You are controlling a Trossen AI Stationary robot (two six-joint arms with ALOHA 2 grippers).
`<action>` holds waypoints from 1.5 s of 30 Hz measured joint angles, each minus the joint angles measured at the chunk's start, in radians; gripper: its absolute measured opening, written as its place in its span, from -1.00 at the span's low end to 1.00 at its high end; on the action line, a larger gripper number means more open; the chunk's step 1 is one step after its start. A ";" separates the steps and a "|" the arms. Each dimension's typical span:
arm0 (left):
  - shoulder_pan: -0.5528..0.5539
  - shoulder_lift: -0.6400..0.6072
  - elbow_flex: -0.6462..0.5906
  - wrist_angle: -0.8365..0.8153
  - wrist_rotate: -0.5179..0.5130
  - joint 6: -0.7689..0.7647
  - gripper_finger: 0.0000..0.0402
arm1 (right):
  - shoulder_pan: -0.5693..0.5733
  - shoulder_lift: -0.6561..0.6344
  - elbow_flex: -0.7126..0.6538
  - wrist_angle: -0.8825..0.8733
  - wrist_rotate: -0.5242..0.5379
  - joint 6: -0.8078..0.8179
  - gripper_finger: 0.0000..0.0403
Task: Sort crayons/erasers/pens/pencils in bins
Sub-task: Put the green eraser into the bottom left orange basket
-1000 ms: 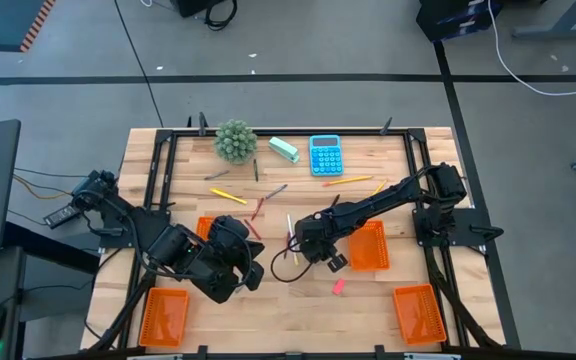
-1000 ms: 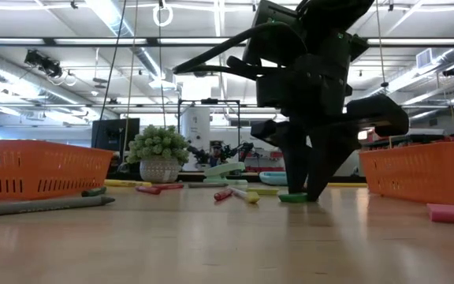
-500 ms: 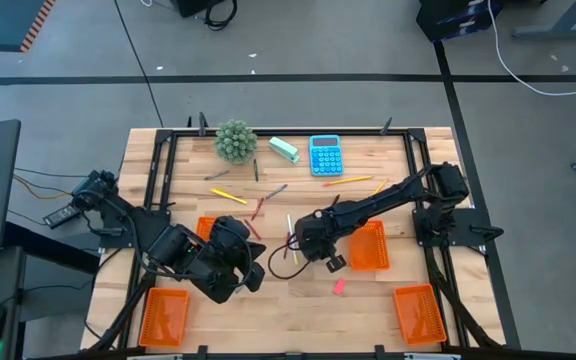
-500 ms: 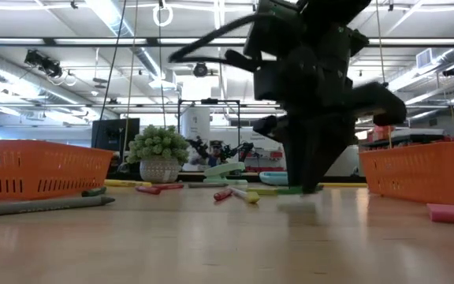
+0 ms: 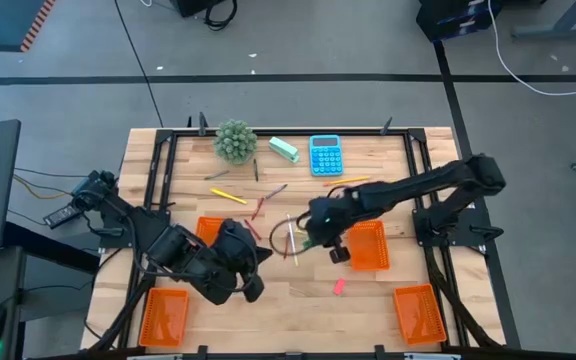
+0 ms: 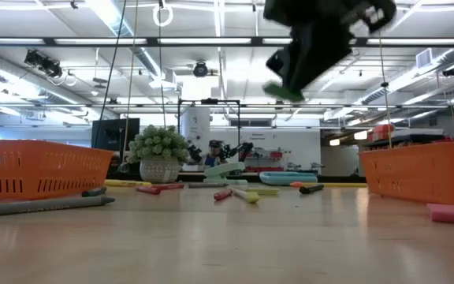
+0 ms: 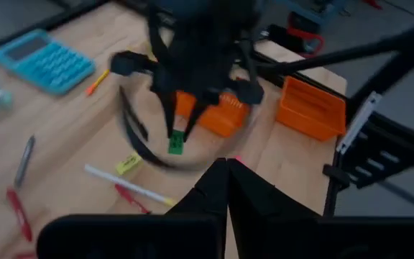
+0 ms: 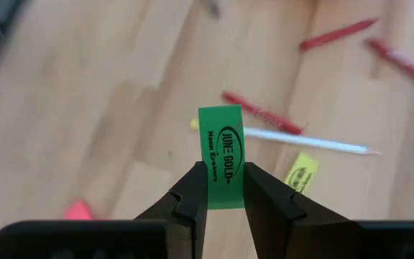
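Green eraser (image 8: 221,155) now aloft between right end effector (image 8: 220,188) fingers

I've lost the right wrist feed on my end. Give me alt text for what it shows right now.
The right gripper is shut on a green eraser with black lettering, held upright above the wooden table. Below it lie several red crayons, a thin white stick, a yellow eraser and a pink eraser.
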 joint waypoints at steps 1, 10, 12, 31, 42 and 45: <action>0.000 0.000 0.000 0.017 0.001 0.040 -0.95 | -0.007 -0.024 0.000 0.003 -0.010 0.033 -0.55; 0.029 0.000 0.000 0.164 -0.050 0.543 -0.79 | -0.098 -0.208 0.001 0.018 -0.291 0.339 -0.55; 0.052 0.000 0.000 0.179 -0.047 0.638 -0.70 | -0.114 -0.230 0.001 0.021 -0.362 0.387 -0.55; 0.272 0.064 0.000 0.391 0.314 1.031 0.39 | -0.135 -0.328 0.002 0.127 -0.533 0.689 -0.55; 0.280 0.156 0.000 0.531 0.294 1.090 0.23 | -0.134 -0.339 0.002 0.129 -0.534 0.759 -0.55; 0.279 0.173 0.000 0.543 0.290 1.092 0.19 | -0.134 -0.339 0.002 0.129 -0.535 0.763 -0.55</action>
